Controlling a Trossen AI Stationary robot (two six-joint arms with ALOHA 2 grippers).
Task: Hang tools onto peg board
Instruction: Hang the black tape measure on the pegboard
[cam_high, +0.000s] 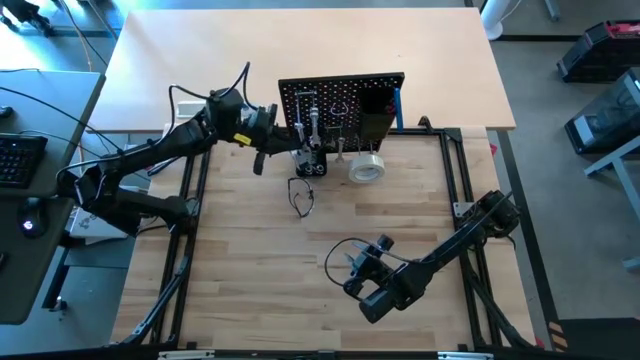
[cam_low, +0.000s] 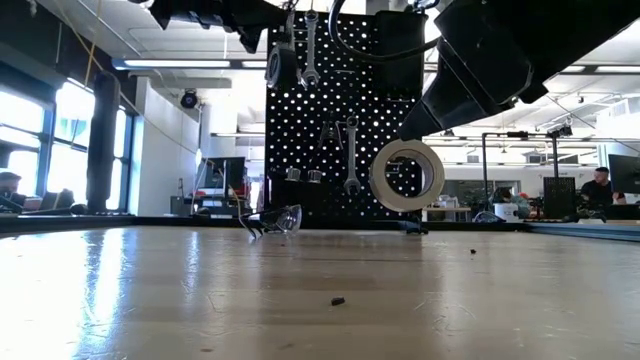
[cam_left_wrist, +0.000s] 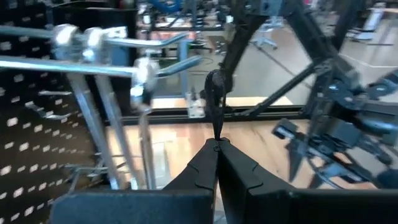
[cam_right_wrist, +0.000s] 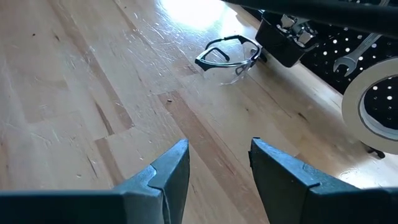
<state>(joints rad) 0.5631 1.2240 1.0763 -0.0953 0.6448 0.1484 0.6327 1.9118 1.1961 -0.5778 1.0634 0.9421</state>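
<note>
The tape roll (cam_right_wrist: 377, 102) is cut off by the right wrist view's edge.

The table (cam_right_wrist: 93, 93) is pale wood, smooth with fine scratches and a glossy glare patch near the glasses (cam_right_wrist: 227, 56), which look clear plastic. On the matt black peg board (cam_low: 340, 100) hang shiny metal wrenches (cam_low: 351, 155).

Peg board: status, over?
Left claw shut on a dark tool at the peg board. Right claw open, empty. Safety glasses on table.
</note>
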